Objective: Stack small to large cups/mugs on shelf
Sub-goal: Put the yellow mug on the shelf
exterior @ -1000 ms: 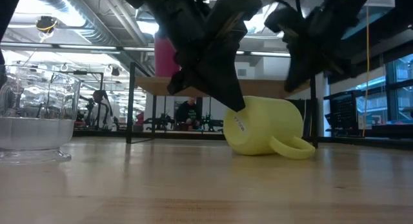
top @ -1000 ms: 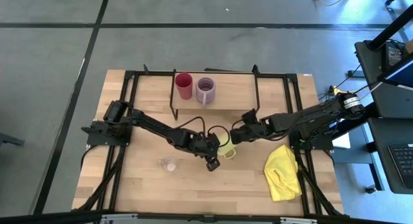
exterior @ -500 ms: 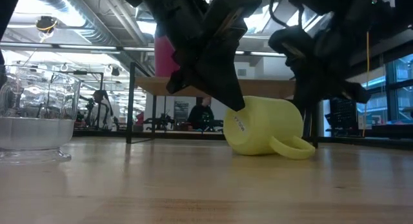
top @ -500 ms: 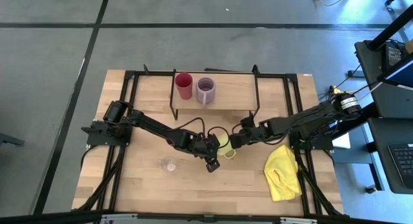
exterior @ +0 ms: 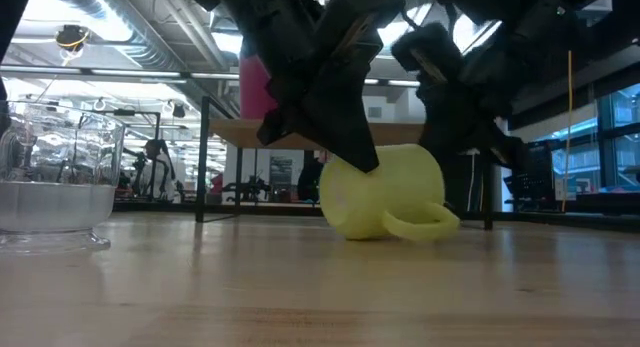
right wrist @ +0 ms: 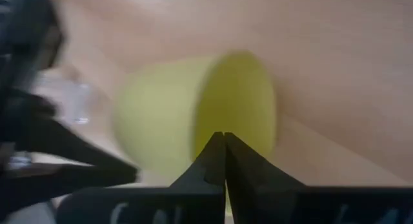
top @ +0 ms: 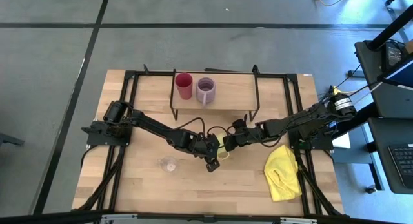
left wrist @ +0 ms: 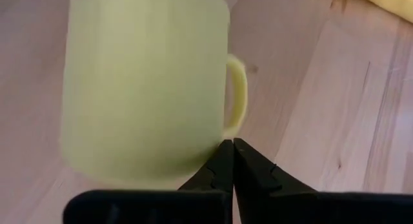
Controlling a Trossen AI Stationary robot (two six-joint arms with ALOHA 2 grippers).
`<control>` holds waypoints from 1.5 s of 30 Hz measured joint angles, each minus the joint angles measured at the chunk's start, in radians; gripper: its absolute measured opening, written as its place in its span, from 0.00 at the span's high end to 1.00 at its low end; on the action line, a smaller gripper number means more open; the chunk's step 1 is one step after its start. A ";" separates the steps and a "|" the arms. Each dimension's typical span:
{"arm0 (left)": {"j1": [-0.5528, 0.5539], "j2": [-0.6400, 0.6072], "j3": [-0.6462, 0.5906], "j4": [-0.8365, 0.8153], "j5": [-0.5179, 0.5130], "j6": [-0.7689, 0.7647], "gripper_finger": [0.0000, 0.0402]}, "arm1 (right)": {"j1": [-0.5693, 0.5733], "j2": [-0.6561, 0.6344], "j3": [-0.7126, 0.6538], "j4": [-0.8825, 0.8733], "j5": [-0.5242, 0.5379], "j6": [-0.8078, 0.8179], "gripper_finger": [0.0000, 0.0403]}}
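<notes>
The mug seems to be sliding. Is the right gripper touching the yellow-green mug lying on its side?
Touching. In the low view the shut right gripper presses against the yellow-green handled mug's far side, with no gap showing.

From above, both arms cover most of the yellow-green mug (top: 223, 145). In the right wrist view it is blurred, but its rim can be made out. In the low view the clear glass (exterior: 55, 192) is cut off at the edge, and the red cup (exterior: 255, 87) is mostly hidden.
</notes>
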 joint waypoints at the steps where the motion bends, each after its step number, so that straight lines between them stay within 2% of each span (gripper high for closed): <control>1: 0.001 0.000 0.000 -0.001 -0.004 0.000 1.00 | 0.000 0.000 0.000 0.025 0.000 -0.011 1.00; 4: 0.002 0.000 0.000 -0.004 -0.018 0.000 1.00 | 0.000 0.000 0.001 0.078 -0.001 -0.023 1.00; 9: 0.005 0.000 0.000 -0.004 -0.021 0.000 1.00 | 0.004 0.000 0.042 0.059 0.000 -0.070 1.00; 15: 0.000 -0.014 0.000 -0.026 -0.013 0.041 1.00 | 0.000 0.000 0.079 -0.071 0.010 -0.076 1.00; 21: -0.001 -0.087 0.003 -0.267 0.011 0.074 1.00 | 0.000 0.000 0.079 -0.125 0.010 -0.076 1.00; 26: -0.007 -0.105 -0.010 -0.465 -0.057 0.087 1.00 | 0.000 0.000 0.079 -0.116 0.010 -0.079 1.00; 30: -0.008 -0.103 -0.073 -0.419 -0.015 0.044 1.00 | 0.000 0.000 0.079 -0.113 0.010 -0.079 1.00; 34: -0.026 -0.119 -0.067 -0.422 -0.016 0.027 1.00 | 0.000 0.000 0.079 -0.113 0.010 -0.078 1.00; 40: -0.013 -0.124 -0.077 -0.518 -0.167 0.055 1.00 | 0.000 0.000 0.079 -0.084 0.010 -0.073 1.00; 45: 0.027 -0.124 -0.162 -0.433 -0.143 0.104 1.00 | 0.024 0.000 0.079 -0.028 -0.004 -0.025 1.00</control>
